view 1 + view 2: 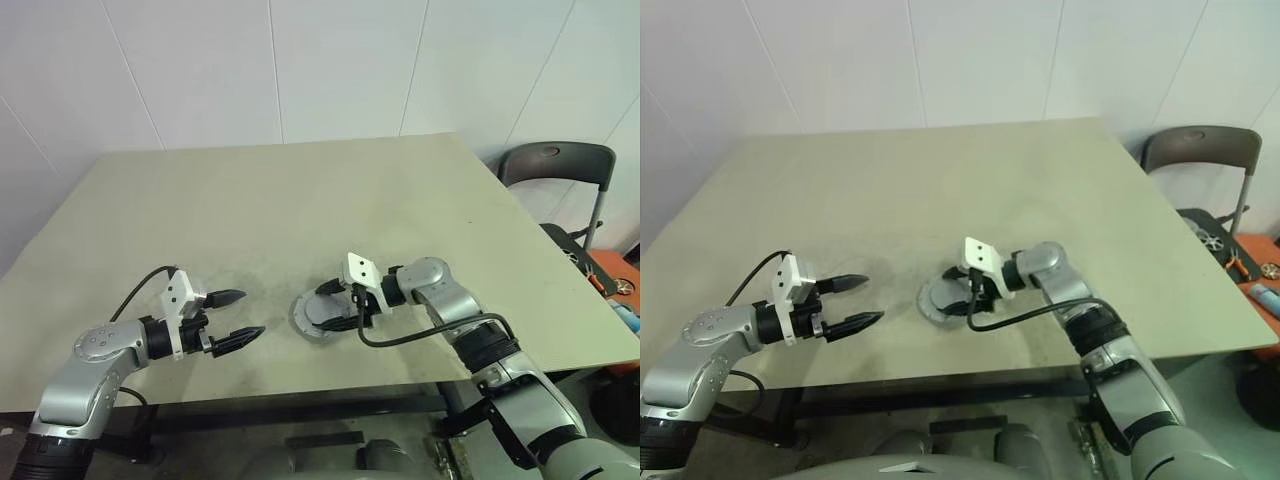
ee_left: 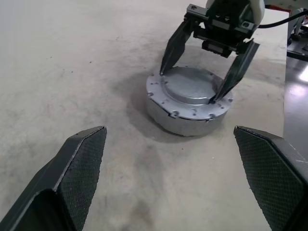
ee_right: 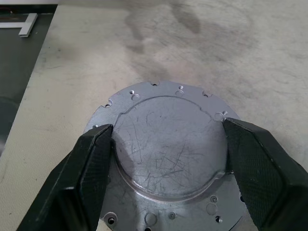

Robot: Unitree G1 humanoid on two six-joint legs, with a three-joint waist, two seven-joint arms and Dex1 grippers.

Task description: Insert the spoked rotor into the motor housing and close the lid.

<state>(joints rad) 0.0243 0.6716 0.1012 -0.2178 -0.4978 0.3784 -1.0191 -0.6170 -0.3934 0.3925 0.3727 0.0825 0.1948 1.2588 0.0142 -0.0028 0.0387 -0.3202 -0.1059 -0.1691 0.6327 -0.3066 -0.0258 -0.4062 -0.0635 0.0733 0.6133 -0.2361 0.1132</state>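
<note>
Room: white panelled walls behind a pale olive table; a dark folding chair stands off the table's far right corner, and small clutter lies on its seat and on a raised orange surface at the right edge.
Table surface: scuffed and faintly stained, with the assembly near its front edge, a little right of centre.
Lid: the grey-silver lid lies flat on top of a low round metal body, its raised, scratched centre ringed by a flange with small holes and notches.
Motor housing: the round body under the lid, taken to be the motor housing, sits upright on the table; its inside is covered, so windings and rotor cannot be seen.
Right gripper: the right gripper reaches in from the right and points left and down over the assembly; its two black fingers straddle the lid's raised centre, tips resting at or just on the flange on either side. Whether they press on it cannot be told.
Left gripper: the left gripper hovers just above the table to the left of the assembly, apart from it, pointing toward it, with fingers spread wide and nothing between them.
</note>
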